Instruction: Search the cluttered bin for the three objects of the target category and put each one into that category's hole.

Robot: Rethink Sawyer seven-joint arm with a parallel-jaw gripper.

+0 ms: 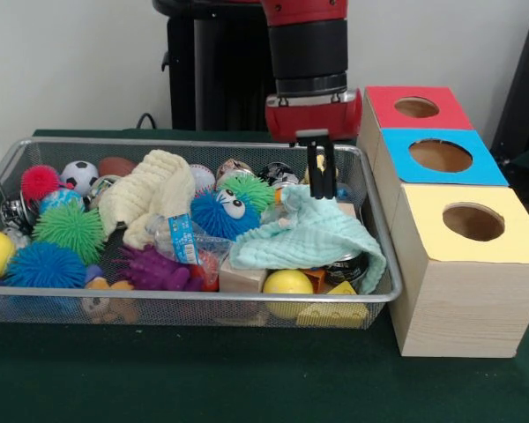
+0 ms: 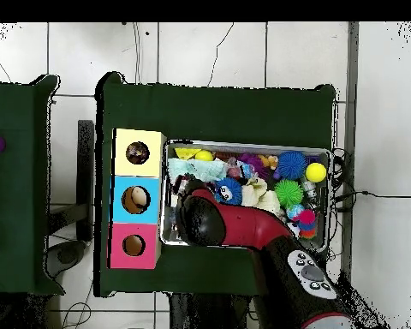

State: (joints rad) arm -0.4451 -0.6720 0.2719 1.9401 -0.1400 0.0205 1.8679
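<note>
Bin (image 1: 383, 295) of wire mesh, crowded with toys, sits on the green table (image 1: 247, 379) beside three boxes with holes. Near the bin's box-side end, the gripper (image 1: 322, 181) hangs with fingers nearly together, holding the mint cloth (image 1: 313, 242).

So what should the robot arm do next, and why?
Probably go straight down a little. The gripper holds the mint cloth at the bin's right end. The cloth covers the things beneath it, so moving it aside looks like the way to see what is under there.
</note>
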